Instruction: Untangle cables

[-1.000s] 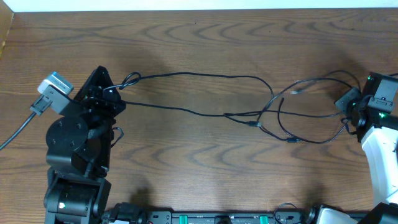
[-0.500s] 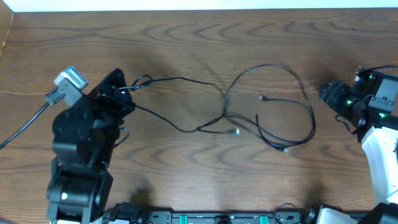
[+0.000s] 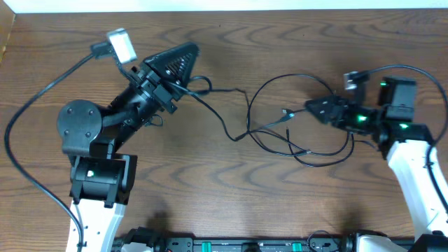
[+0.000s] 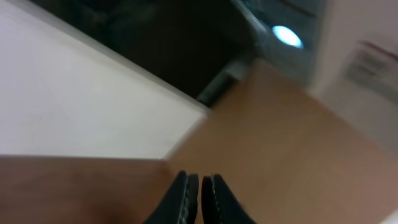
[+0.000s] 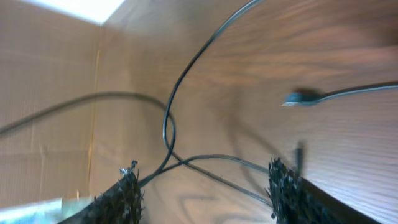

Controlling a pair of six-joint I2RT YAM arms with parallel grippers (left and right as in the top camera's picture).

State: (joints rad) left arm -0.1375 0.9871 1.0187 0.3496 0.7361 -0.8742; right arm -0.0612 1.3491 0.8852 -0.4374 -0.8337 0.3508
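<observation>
Thin black cables (image 3: 294, 133) lie in loose crossing loops mid-table, with a small plug end (image 3: 287, 114) inside the loops. One strand runs left to a small loop (image 3: 201, 85) beside my left wrist. My left gripper (image 3: 190, 50) is raised and points up and to the right. In the left wrist view the gripper (image 4: 199, 186) is shut, with no cable showing between its tips. My right gripper (image 3: 311, 108) points left over the tangle. In the right wrist view this gripper (image 5: 204, 183) stands open, with crossed cables (image 5: 174, 155) on the wood between its fingers and a plug (image 5: 297, 98) ahead.
The wooden table (image 3: 231, 203) ends at a pale wall along its far edge (image 3: 224, 10). The left wrist camera (image 3: 120, 43) trails a thicker black lead (image 3: 42, 94) sweeping down the left side. A black rail lines the front edge (image 3: 231, 245).
My right gripper has opened, let go of the cable and moved left over the tangle. My left arm swung up and right. The stretched cables slackened into loops mid-table.
</observation>
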